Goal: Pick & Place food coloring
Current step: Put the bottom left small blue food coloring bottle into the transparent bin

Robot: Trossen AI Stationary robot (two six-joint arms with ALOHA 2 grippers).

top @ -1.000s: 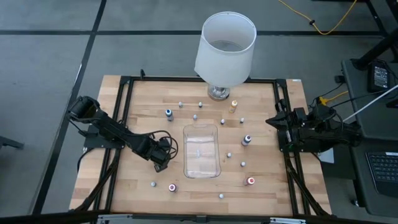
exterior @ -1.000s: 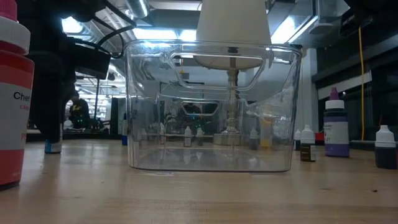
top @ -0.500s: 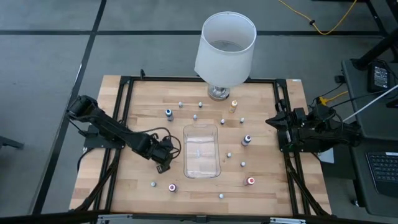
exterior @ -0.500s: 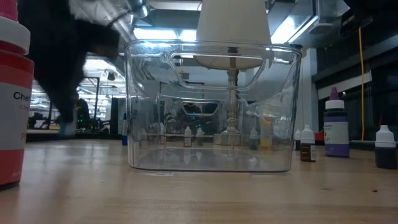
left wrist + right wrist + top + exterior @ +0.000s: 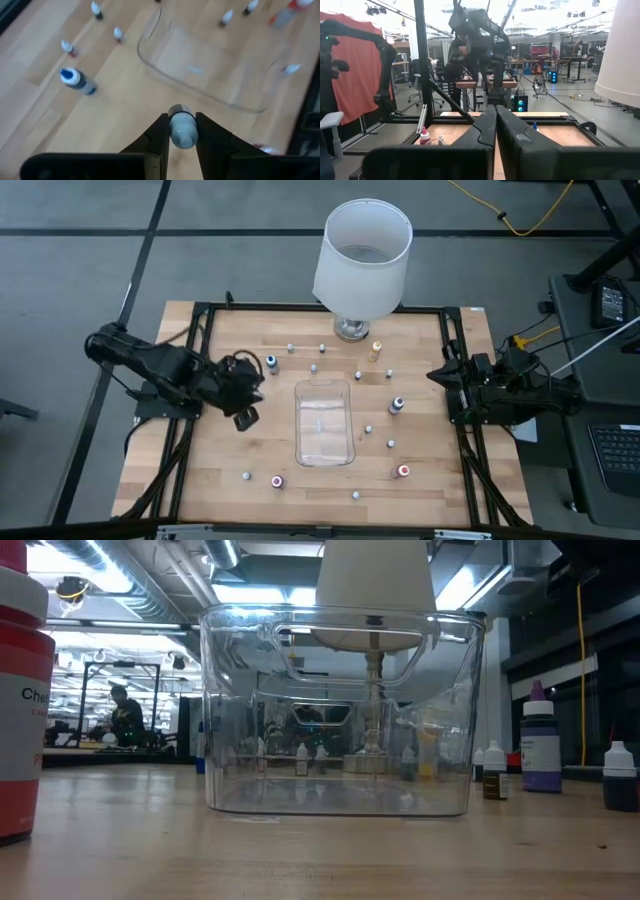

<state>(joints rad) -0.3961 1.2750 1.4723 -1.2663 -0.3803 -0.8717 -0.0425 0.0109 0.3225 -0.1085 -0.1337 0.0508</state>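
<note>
Over the table in the high view, the left gripper [image 5: 243, 392] is raised just left of the clear tray [image 5: 324, 422], other bottles are scattered on the wood, and the right gripper [image 5: 443, 383] is parked shut at the right edge. In the left wrist view a tiny white-capped bottle [image 5: 182, 132] is seen pinched between narrowly parted fingers [image 5: 158, 137]. It's probably light, hard, slick plastic, so it's best gripped across its round body.

The tray [image 5: 324, 423] sits mid-tabletop [image 5: 210, 470]; the lamp [image 5: 362, 260] stands behind it; bottles [image 5: 397, 405] ring it; the left pincer [image 5: 243, 392], left of it, holds one bottle [image 5: 182, 130].
</note>
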